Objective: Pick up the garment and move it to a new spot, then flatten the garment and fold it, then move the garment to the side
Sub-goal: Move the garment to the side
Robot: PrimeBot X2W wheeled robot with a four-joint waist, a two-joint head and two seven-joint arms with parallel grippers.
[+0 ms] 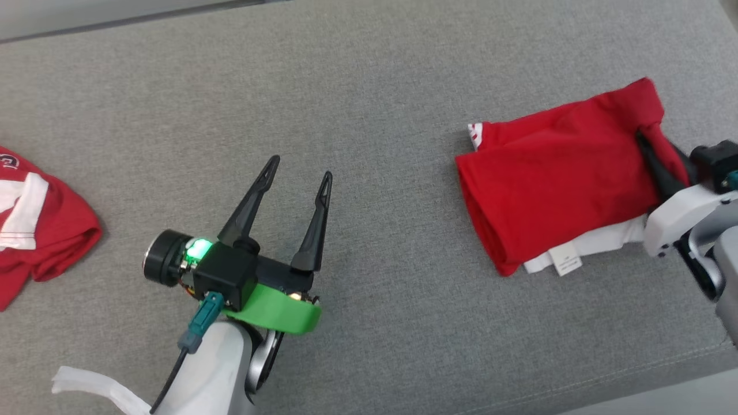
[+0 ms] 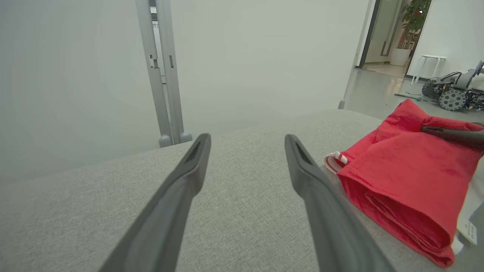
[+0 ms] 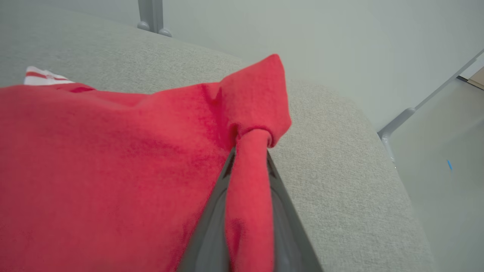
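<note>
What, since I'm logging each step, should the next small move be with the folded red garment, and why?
Probably lift the right gripper slightly and draw the folded red cloth garment sideways across the grey fabric surface. That gripper's jaws are shut on a bunched corner, the garment already lies folded, and the open left gripper hovers apart from it.

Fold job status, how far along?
Done: the red garment lies folded in a compact stack on the grey cushion. In hand: the right gripper is shut on a pinch of cloth at its right edge; the left gripper is open over bare cushion. Left: likely only the move to the side.
</note>
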